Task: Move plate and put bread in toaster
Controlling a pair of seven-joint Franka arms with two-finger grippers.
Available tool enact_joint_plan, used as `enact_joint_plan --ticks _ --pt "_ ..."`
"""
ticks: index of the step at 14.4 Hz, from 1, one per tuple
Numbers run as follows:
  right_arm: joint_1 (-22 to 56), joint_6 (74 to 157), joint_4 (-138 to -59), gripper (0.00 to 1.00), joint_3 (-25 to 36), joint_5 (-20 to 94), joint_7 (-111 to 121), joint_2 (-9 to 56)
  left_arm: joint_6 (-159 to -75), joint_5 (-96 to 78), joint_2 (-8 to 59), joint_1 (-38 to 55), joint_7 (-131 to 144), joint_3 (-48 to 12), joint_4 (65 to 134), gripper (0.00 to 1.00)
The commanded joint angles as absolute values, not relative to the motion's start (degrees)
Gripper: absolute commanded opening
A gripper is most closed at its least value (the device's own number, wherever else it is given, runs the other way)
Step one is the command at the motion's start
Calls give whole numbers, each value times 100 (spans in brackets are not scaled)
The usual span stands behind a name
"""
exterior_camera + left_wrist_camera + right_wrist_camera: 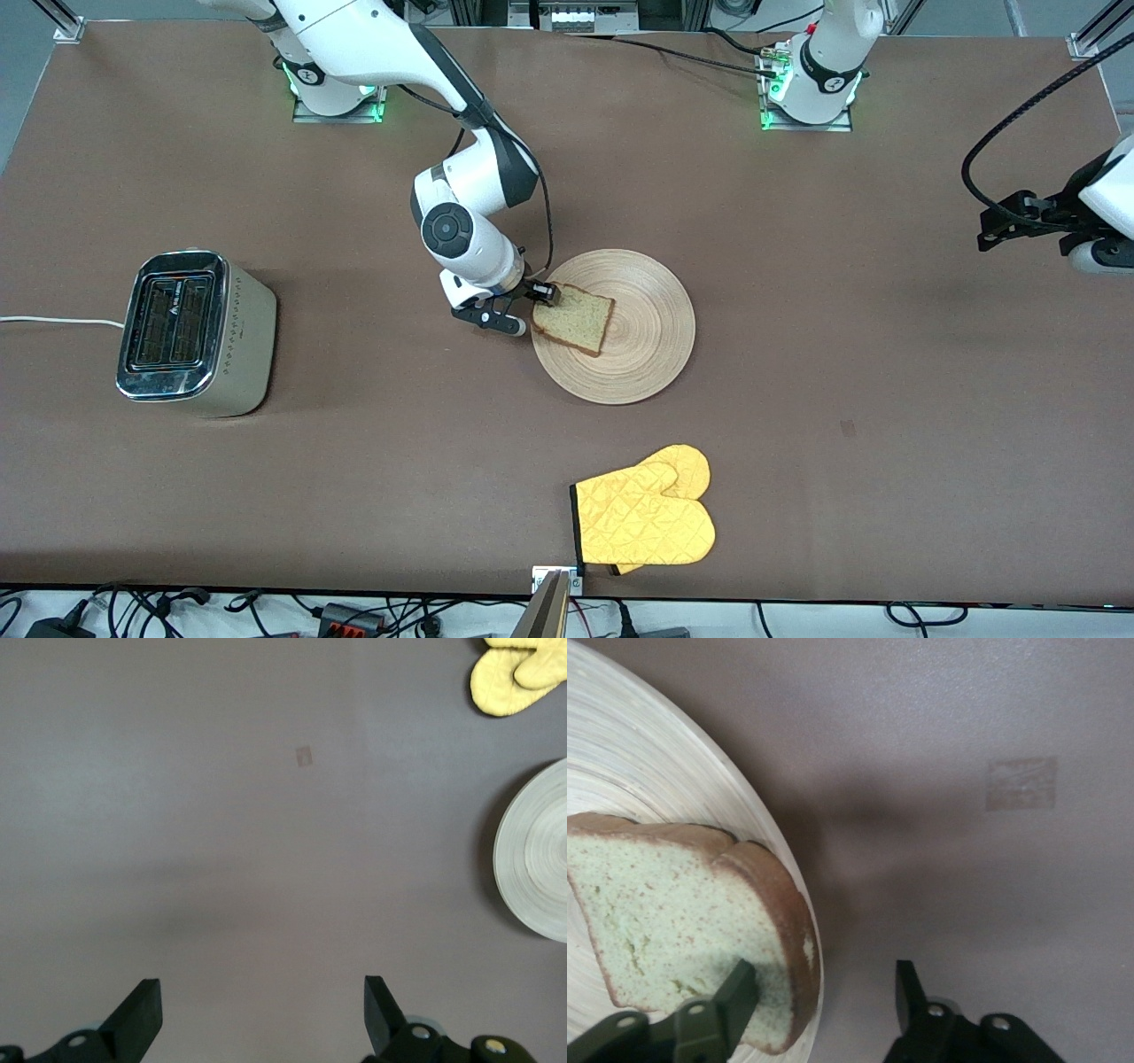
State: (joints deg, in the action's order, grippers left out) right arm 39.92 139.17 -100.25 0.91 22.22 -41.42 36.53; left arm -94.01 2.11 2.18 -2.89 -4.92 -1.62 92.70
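Observation:
The wooden plate (647, 346) lies mid-table with the bread (574, 319) on its edge toward the right arm's end. My right gripper (529, 310) is open and low at that edge. In the right wrist view one finger (740, 988) is over the bread (682, 912) and the other finger (908, 992) is over the table beside the plate's rim (638, 771). The toaster (190, 332) stands at the right arm's end, slots up and empty. My left gripper (997, 226) waits open over bare table at the left arm's end, as its wrist view (261, 992) shows.
A yellow oven mitt (645, 518) lies near the table's front edge, nearer to the front camera than the plate; it also shows in the left wrist view (514, 673). The toaster's white cord (53, 322) runs off the table's end.

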Motion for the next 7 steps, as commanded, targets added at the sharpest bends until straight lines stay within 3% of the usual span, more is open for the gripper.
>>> enact_joint_plan --ticks 1,5,7 --pt "4060 13931 -9958 43 141 2285 -4359 3683 -9861 132 -114 -53 -527 61 9870 100" --pt "4034 13887 -9844 32 141 2285 -4333 3665 -9835 132 -132 -53 -483 70 9870 100" --pt "4025 13878 -9791 31 141 2285 -4333 3665 -9835 132 -219 -27 -510 79 9861 100"
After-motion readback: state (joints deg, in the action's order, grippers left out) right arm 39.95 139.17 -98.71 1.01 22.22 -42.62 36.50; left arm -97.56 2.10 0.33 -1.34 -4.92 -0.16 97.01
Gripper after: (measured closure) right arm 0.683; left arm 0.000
